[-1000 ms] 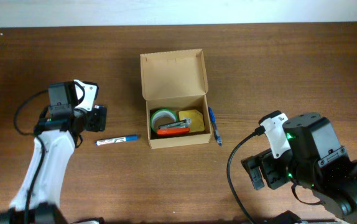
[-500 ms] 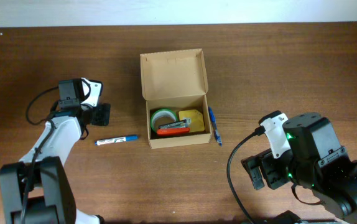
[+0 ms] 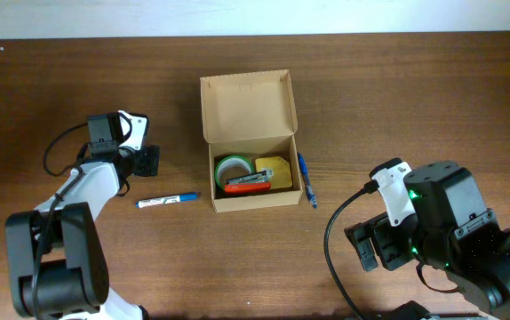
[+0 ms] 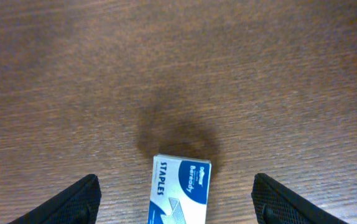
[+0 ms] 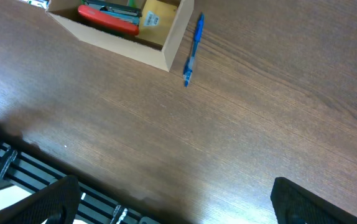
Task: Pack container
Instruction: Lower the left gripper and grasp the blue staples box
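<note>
The container (image 3: 248, 108) is an open tan cardboard box in mid-table, lid flap up at the back. It holds a green-white tape roll (image 3: 233, 167), a red stapler (image 3: 248, 184) and a yellow item (image 3: 274, 169). My left gripper (image 3: 147, 163) is left of the box. In the left wrist view it (image 4: 178, 208) is open, with a blue-white staples box (image 4: 180, 186) lying on the table between its fingers, untouched. My right gripper (image 3: 366, 249) is open and empty at the front right. The right wrist view shows the container's corner (image 5: 169, 46).
A white-blue marker (image 3: 168, 201) lies left of the container's front. A blue pen (image 3: 306, 178) lies along its right side and also shows in the right wrist view (image 5: 192, 42). The table's front edge and a black rail (image 5: 17, 168) are below the right gripper.
My left gripper has moved a little to the right, toward the container, and slightly back. The right arm has not moved.
</note>
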